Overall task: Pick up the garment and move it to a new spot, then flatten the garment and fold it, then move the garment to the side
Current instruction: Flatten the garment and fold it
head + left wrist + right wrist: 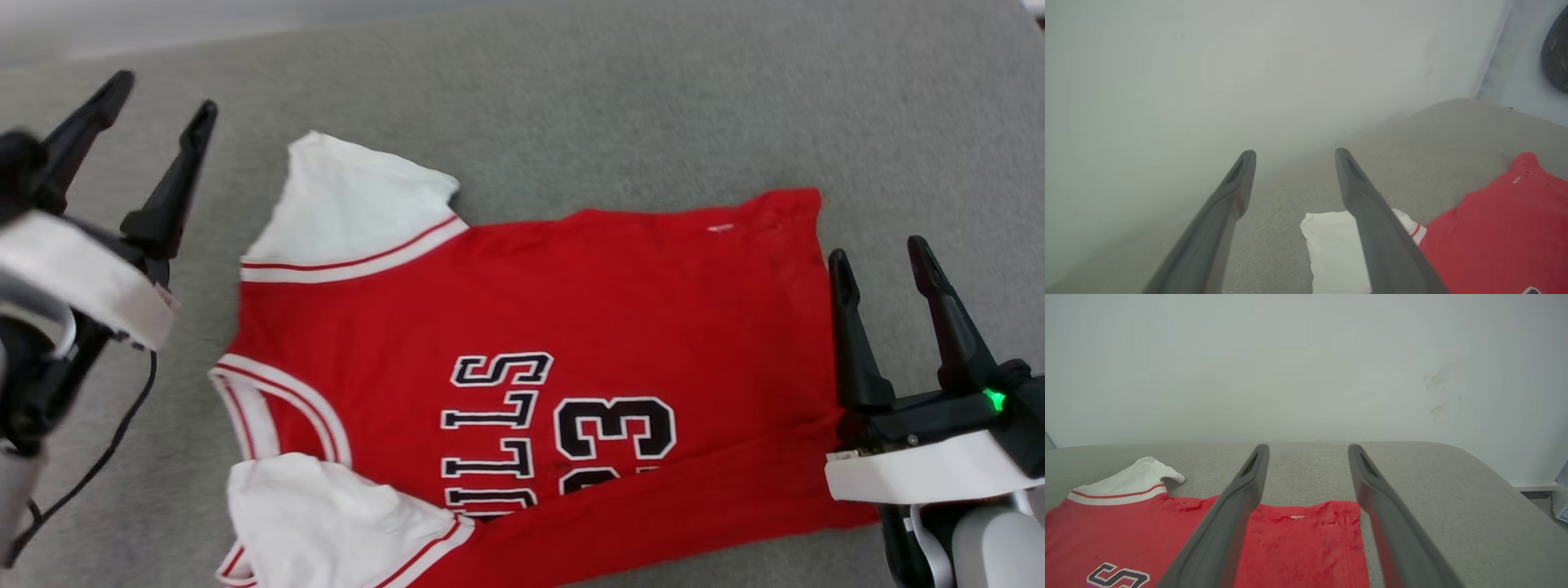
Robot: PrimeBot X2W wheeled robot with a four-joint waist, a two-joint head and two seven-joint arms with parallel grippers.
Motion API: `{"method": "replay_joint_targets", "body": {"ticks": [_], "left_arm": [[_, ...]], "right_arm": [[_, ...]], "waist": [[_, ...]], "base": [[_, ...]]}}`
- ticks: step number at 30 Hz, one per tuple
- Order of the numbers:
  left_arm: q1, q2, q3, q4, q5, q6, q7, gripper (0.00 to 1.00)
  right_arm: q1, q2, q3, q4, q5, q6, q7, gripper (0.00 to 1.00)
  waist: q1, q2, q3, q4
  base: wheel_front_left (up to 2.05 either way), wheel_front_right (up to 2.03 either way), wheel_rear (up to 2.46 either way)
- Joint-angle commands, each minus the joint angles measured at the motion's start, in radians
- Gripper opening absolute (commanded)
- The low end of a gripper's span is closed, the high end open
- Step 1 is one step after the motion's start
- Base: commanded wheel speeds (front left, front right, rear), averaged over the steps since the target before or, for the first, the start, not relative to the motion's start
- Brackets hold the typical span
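Observation:
The garment, a red jersey with white sleeves and black lettering, lies spread on the grey surface, collar to the left and hem to the right. Its near long edge is folded up over part of the lettering. My left gripper stands open at the far left, off the cloth, beyond the far white sleeve. My right gripper is open beside the hem, empty. In the left wrist view the left gripper is held high, to one side of a white sleeve. In the right wrist view the right gripper hovers above the garment near its hem corner.
A pale wall rises behind the grey surface. The surface's rounded right edge drops to a floor with a small white object. A dark round thing shows at the wall's corner. A black cable hangs by my left arm.

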Motion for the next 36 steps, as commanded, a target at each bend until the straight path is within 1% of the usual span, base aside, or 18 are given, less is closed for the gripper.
{"method": "replay_joint_targets", "body": {"ticks": [1, 4, 6, 8, 10, 12, 15, 20, 23, 28, 29, 30, 32, 36], "left_arm": [[-0.027, 0.024, -0.03, 0.01, -0.032, -0.001, 0.041, 1.0], [-0.142, 0.138, -0.139, 0.038, -0.148, -0.001, 0.195, 1.0], [-0.205, 0.194, -0.209, 0.059, -0.217, -0.001, 0.286, 1.0], [-0.268, 0.238, -0.264, 0.089, -0.285, -0.001, 0.371, 1.0], [-0.324, 0.265, -0.301, 0.123, -0.353, -0.001, 0.448, 1.0], [-0.375, 0.282, -0.336, 0.161, -0.407, -0.001, 0.527, 1.0], [-0.447, 0.298, -0.378, 0.217, -0.456, -0.001, 0.618, 1.0], [-0.554, 0.288, -0.422, 0.305, -0.507, -0.001, 0.72, 1.0], [-0.597, 0.285, -0.459, 0.339, -0.491, -0.001, 0.758, 1.0], [-0.607, 0.276, -0.525, 0.381, -0.479, -0.001, 0.77, 1.0], [-0.603, 0.277, -0.541, 0.391, -0.477, -0.001, 0.778, 0.89], [-0.599, 0.277, -0.555, 0.397, -0.475, -0.001, 0.783, 0.0], [-0.591, 0.271, -0.575, 0.409, -0.485, -0.002, 0.786, 0.0], [-0.602, 0.252, -0.579, 0.417, -0.481, -0.001, 0.716, 0.0]], "right_arm": [[-0.015, 0.006, 0.003, 0.003, -0.006, -0.001, -0.01, 1.0], [-0.024, 0.014, 0.002, 0.021, 0.003, -0.001, -0.022, 1.0], [-0.033, 0.017, 0.01, 0.038, 0.0, -0.001, -0.032, 1.0], [-0.041, 0.019, 0.019, 0.057, 0.002, -0.001, -0.043, 1.0], [-0.045, 0.02, 0.027, 0.07, 0.015, -0.001, -0.058, 1.0], [-0.039, 0.02, 0.03, 0.087, 0.037, -0.001, -0.069, 1.0], [-0.042, 0.02, 0.05, 0.111, 0.061, -0.001, -0.075, 1.0], [-0.061, 0.02, 0.064, 0.124, 0.093, -0.001, -0.09, 1.0], [-0.067, 0.02, 0.072, 0.133, 0.106, -0.001, -0.096, 1.0], [-0.084, 0.02, 0.086, 0.154, 0.125, -0.001, -0.103, 1.0], [-0.086, 0.02, 0.088, 0.159, 0.127, -0.001, -0.105, 1.0], [-0.087, 0.02, 0.089, 0.163, 0.128, -0.001, -0.106, 1.0], [-0.091, 0.02, 0.09, 0.17, 0.128, -0.001, -0.107, 1.0], [-0.099, 0.02, 0.087, 0.183, 0.113, -0.001, -0.109, 1.0]], "waist": [[-0.0002, 0.0, 0.062, -0.056], [-0.0002, 0.0, 0.101, -0.089], [-0.0002, 0.0, 0.121, -0.11], [-0.0002, 0.0, 0.141, -0.128], [-0.0002, 0.0, 0.157, -0.143], [-0.0002, 0.0, 0.169, -0.156], [-0.0002, 0.0, 0.188, -0.174], [-0.0002, 0.0, 0.229, -0.196], [-0.0002, 0.0, 0.246, -0.202], [-0.0002, 0.0, 0.254, -0.206], [-0.0002, 0.0, 0.254, -0.206], [-0.0002, 0.0, 0.254, -0.205], [-0.0002, 0.0, 0.253, -0.203], [-0.0002, 0.0, 0.233, -0.189]], "base": [[0.0, 0.0, 0.0], [0.0, 0.0, 0.0], [0.0, 0.0, 0.0], [0.0, 0.0, 0.0], [0.0, 0.0, 0.0], [0.0, 0.0, 0.0], [0.0, 0.0, 0.0], [0.0, 0.0, 0.0], [0.0, 0.0, 0.0], [0.0, 0.0, 0.0], [0.0, 0.0, 0.0], [0.0, 0.0, 0.0], [0.0, 0.0, 0.0], [0.0, 0.0, 0.0]]}}
